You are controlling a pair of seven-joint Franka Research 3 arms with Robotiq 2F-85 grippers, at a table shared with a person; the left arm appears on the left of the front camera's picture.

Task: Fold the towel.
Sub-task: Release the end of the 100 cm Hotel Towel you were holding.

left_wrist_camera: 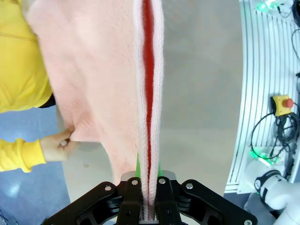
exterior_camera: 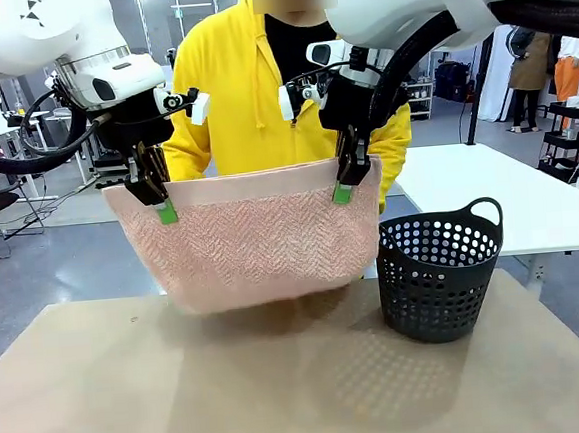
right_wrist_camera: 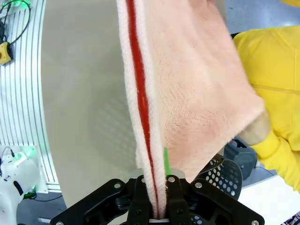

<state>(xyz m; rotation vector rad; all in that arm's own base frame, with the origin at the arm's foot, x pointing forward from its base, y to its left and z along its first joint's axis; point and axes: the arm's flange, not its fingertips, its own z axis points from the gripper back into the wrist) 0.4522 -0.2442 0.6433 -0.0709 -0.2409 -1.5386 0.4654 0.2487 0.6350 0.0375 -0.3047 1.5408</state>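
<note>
The salmon-pink towel (exterior_camera: pixel 256 241) hangs in the air above the table, stretched between both arms. My left gripper (exterior_camera: pixel 165 208) is shut on its top left corner, and my right gripper (exterior_camera: pixel 345 188) is shut on its top right corner. In the left wrist view the towel's hem (left_wrist_camera: pixel 149 93) runs straight up from my shut left gripper (left_wrist_camera: pixel 148 180), and a person's hand (left_wrist_camera: pixel 60 144) pinches a lower corner. In the right wrist view the towel (right_wrist_camera: pixel 187 89) rises from my shut right gripper (right_wrist_camera: pixel 154 180), and the person's other hand (right_wrist_camera: pixel 257 130) is behind the cloth's far corner.
A black perforated basket (exterior_camera: pixel 439 277) stands on the tan table (exterior_camera: pixel 283 388) at the right, just beside the hanging towel. A person in a yellow hoodie (exterior_camera: pixel 240 100) stands at the far side, close behind the towel. A white table (exterior_camera: pixel 488 191) lies at the right behind.
</note>
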